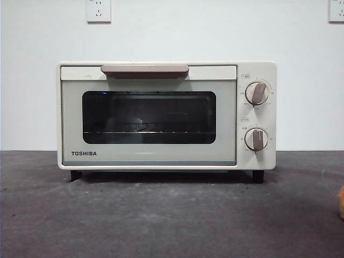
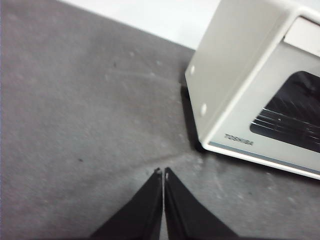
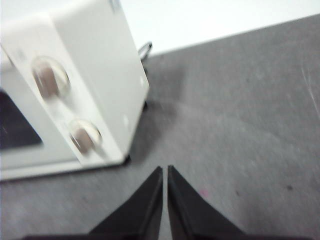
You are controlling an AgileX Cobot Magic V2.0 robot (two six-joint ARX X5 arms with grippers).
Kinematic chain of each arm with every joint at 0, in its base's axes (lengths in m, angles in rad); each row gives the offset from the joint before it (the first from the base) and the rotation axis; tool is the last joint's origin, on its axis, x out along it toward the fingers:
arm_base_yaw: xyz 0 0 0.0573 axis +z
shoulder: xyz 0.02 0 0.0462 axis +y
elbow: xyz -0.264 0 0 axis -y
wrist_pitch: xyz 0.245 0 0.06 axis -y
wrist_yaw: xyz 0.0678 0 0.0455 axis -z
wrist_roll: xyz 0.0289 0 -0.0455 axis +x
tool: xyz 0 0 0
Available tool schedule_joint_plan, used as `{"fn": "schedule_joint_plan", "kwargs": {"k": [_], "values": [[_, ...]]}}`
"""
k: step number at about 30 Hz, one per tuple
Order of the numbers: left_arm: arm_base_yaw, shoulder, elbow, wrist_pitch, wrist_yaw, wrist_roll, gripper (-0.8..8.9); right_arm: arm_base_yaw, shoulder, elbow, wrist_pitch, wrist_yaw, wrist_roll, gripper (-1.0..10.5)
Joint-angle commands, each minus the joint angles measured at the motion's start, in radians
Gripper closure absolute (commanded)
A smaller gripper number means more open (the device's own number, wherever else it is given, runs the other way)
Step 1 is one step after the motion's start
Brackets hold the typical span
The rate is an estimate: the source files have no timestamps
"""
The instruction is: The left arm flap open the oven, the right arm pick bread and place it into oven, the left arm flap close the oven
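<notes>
The oven (image 1: pixel 166 115) stands on the dark worktop (image 1: pixel 161 215) with its door fully shut and the beige bar handle (image 1: pixel 144 69) along the door's top edge. Only a sliver of orange at the far edge of the front view (image 1: pixel 341 201) may be the bread; I cannot confirm it.

The step in hand is opening the door. My left hand (image 2: pixel 163 172) hovers over bare worktop with its jaws pressed together, the oven's left front corner ahead and to one side, apart from it. My right hand (image 3: pixel 164 169) is moving, jaws together, holding nothing, off the knob-side corner.

To proceed:
1. Raise my left hand to handle height.
2. Hook the bar near its centre.
3. Pull outward and down along the hinge arc, so the oven does not slide.
</notes>
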Motion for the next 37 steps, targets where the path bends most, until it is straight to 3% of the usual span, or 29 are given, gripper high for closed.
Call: {"fn": "schedule_joint_plan", "kwargs": {"k": [1,6,11,17,25,31,37], "values": [[-0.016,0.033,0.062,0.016,0.019,-0.061,8.02,0.002,-0.001,0.071,-0.005,-0.002,0.100,9.4],[-0.047,0.124,0.178,0.015,0.027,-0.133,8.02,0.002,0.034,0.209,-0.105,-0.011,0.135,9.4],[-0.072,0.250,0.349,-0.023,0.031,-0.126,8.02,0.002,0.125,0.373,-0.206,-0.063,0.113,9.4],[-0.121,0.406,0.577,-0.129,0.087,-0.047,8.02,0.002,0.276,0.566,-0.301,-0.151,0.034,9.4],[-0.205,0.561,0.785,-0.269,0.249,0.016,8.02,0.003,0.474,0.787,-0.465,-0.414,-0.108,9.4],[-0.280,0.623,0.882,-0.398,0.311,0.166,8.02,0.057,0.542,0.864,-0.544,-0.427,-0.211,9.4],[-0.330,0.639,0.909,-0.423,0.333,0.252,8.02,0.108,0.548,0.866,-0.546,-0.451,-0.232,9.3]]}}
